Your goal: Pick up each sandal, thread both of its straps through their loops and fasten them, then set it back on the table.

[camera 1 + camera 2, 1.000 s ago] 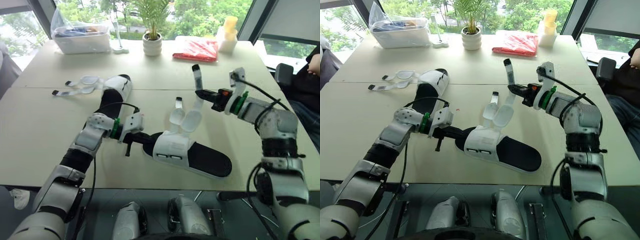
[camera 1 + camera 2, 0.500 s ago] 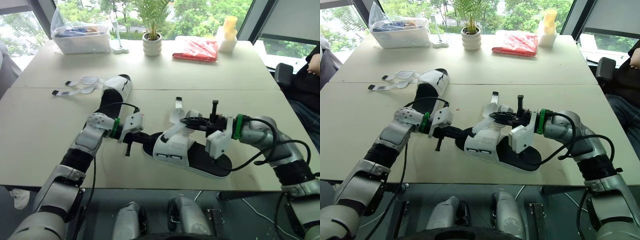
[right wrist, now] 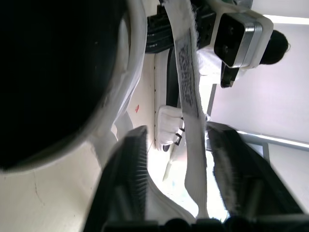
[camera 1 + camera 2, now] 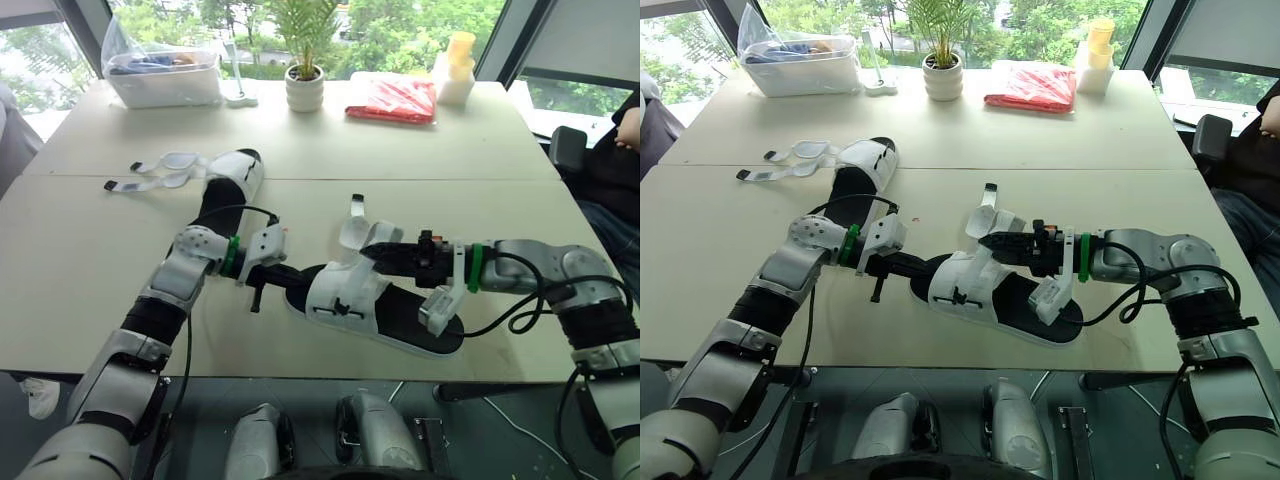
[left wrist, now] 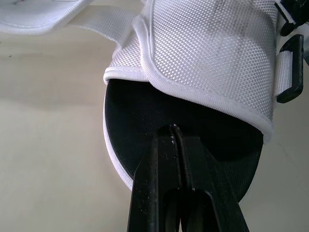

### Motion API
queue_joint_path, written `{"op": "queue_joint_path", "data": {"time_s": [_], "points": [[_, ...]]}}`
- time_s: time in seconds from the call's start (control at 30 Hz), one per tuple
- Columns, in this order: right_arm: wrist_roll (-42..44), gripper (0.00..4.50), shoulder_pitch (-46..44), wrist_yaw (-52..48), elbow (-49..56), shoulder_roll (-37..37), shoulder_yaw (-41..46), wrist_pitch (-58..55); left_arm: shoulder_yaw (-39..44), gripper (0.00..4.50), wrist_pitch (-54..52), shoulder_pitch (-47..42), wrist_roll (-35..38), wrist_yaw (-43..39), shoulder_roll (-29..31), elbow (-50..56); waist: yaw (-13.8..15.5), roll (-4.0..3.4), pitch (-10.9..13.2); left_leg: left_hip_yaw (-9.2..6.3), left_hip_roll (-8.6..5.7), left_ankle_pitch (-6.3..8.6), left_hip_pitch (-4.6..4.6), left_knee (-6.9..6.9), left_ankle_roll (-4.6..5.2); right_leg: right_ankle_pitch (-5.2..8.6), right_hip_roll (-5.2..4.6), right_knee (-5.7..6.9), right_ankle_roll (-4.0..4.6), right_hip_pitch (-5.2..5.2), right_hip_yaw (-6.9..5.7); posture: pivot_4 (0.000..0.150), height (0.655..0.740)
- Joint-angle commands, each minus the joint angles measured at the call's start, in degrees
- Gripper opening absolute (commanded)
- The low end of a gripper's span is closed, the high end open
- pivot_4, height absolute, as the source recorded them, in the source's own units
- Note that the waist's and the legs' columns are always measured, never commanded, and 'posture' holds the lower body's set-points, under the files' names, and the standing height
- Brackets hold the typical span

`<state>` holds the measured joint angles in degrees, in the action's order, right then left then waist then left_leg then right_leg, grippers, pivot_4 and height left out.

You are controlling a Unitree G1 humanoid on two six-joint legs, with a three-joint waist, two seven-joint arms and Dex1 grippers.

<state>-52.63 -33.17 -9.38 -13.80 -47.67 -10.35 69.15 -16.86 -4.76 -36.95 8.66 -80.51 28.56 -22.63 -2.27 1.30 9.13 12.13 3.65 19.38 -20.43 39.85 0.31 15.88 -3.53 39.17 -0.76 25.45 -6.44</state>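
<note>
A: White mesh and webbing over a black foam sole: the sandal (image 4: 380, 305) looks light, floppy up top and stiff only underneath. Where does it sit?

B: Mid tabletop (image 4: 80, 260), flat on its sole. The left end effector (image 4: 290, 277) has its fingers closed together, tips pressed on the insole at the toe. It seems to be pinning the sandal rather than pinching it.

A: And the right?

B: The right end effector (image 4: 378, 254) is partly open at the upper. A strap (image 3: 188, 96) runs between its fingers, unclamped. That webbing will probably bend and slide, so the best hold is likely near its tip, fed straight at a loop (image 5: 289, 72).

A: The second one?

B: The far sandal (image 4: 228, 185) lies well apart to the left, its loose straps (image 4: 160, 170) splayed on the tabletop.

A: Any containers?

B: A clear bin (image 4: 165, 85) at the back holds blue items too small to name. A white pot (image 4: 305, 92) holds a plant (image 4: 305, 25).
</note>
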Motion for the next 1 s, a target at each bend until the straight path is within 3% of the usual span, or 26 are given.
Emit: {"op": "queue_joint_path", "data": {"time_s": [0.03, 0.27, 0.33, 0.4, 0.5, 0.57, 0.63, 0.7, 0.77, 0.87, 1.0], "points": [[2.8, 3.42, 1.9, 0.4, 5.1, -4.4, 2.7, 0.0, -0.9, 0.0, -0.5, 0.0, -0.6, -0.8, -0.1, 0.1, 0.1, 0.0, 0.0, 0.0, 0.0, 0.0, 0.0, 0.0, 0.0, 0.0, 0.0, 0.0, 0.0, 0.0, 0.0, 0.15, 0.7278], [16.5, 3.42, 15.2, -6.2, 14.0, -16.1, 9.0, -6.5, -1.2, 0.0, -0.6, -0.6, -0.6, -1.3, -0.9, -0.6, 0.3, 0.0, 0.0, -0.01, 0.0, 0.0, 0.02, 0.0, 0.0, 0.03, 0.0, 0.0, -0.01, -0.02, 0.02, 0.15, 0.7278], [35.1, 3.42, 23.9, -12.1, 20.5, -19.0, 10.2, -18.0, -1.3, 0.0, -0.3, -0.7, -0.7, -1.5, -1.1, -1.1, 0.6, 0.0, 0.0, -0.03, 0.0, 0.0, 0.01, 0.0, 0.0, 0.03, 0.0, 0.0, -0.01, -0.02, 0.02, 0.15, 0.7278], [56.9, 3.42, 32.2, -17.4, 31.4, -20.2, 11.6, -37.2, -1.4, 0.0, 0.0, -0.8, -0.8, -1.8, -1.2, -1.4, 0.9, 0.04, 0.0, -0.15, 0.0, 0.0, 0.04, 0.0, 0.0, 0.04, 0.02, -0.03, 0.02, -0.08, 0.02, 0.15, 0.7278], [76.8, 3.42, 39.0, -21.0, 43.6, -21.8, 13.7, -56.9, -1.4, 0.0, 0.3, -1.0, -1.0, -2.0, -1.5, -1.9, 1.1, 0.02, 0.0, -0.4, 0.0, 0.01, 0.07, 0.08, 0.01, 0.01, 0.05, -0.01, 0.06, -0.14, 0.03, 0.15, 0.7278], [94.3, 3.96, 41.6, -17.9, 51.7, -22.7, 13.8, -70.6, -1.6, 0.0, 0.5, -1.5, -1.3, -2.1, -1.8, -2.6, 1.2, 0.09, 0.0, -0.54, -0.01, 0.02, 0.04, 0.11, 0.04, 0.0, 0.04, -0.03, 0.08, -0.2, -0.02, 0.15, 0.7278], [115.2, 4.47, 41.8, -12.0, 56.4, -24.7, 13.4, -82.3, -1.6, 0.0, 0.7, -1.9, -1.5, -2.3, -2.1, -3.1, 1.3, 0.1, 0.0, -0.66, -0.01, 0.04, 0.02, 0.12, 0.06, 0.0, 0.04, -0.08, 0.09, -0.23, -0.09, 0.15, 0.7278], [135.4, 4.47, 39.9, -5.5, 58.6, -26.4, 12.8, -89.4, -1.5, 0.0, 0.9, -2.1, -1.6, -2.4, -2.3, -3.4, 1.4, 0.13, 0.0, -0.72, -0.02, 0.06, -0.02, 0.12, 0.09, 0.0, 0.03, -0.12, 0.1, -0.25, -0.12, 0.15, 0.7278], [149.1, 4.47, 36.9, -0.8, 58.6, -27.2, 11.9, -94.2, -1.4, 0.0, 0.9, -2.3, -1.7, -2.4, -2.5, -3.7, 1.5, 0.16, 0.0, -0.75, -0.04, 0.06, -0.05, 0.12, 0.1, 0.0, 0.02, -0.14, 0.11, -0.25, -0.15, 0.15, 0.7278], [163.3, 4.47, 30.9, 8.3, 55.2, -24.5, 7.9, -98.5, -1.3, 0.0, 1.1, -2.2, -1.7, -2.6, -2.4, -3.7, 1.5, 0.24, 0.1, -0.8, -0.05, 0.07, -0.07, 0.12, 0.11, 0.0, 0.01, -0.17, 0.11, -0.27, -0.2, 0.15, 0.7278], [165.6, 4.47, 24.9, 16.3, 49.5, -14.5, 3.0, -103.2, -1.3, 0.0, 1.5, -2.1, -1.9, -2.5, -2.4, -4.0, 1.5, 0.5, 0.0, -0.87, -0.07, 0.06, -0.12, 0.12, 0.1, -0.01, 0.01, -0.21, 0.11, -0.29, -0.27, 0.15, 0.7278]]}}
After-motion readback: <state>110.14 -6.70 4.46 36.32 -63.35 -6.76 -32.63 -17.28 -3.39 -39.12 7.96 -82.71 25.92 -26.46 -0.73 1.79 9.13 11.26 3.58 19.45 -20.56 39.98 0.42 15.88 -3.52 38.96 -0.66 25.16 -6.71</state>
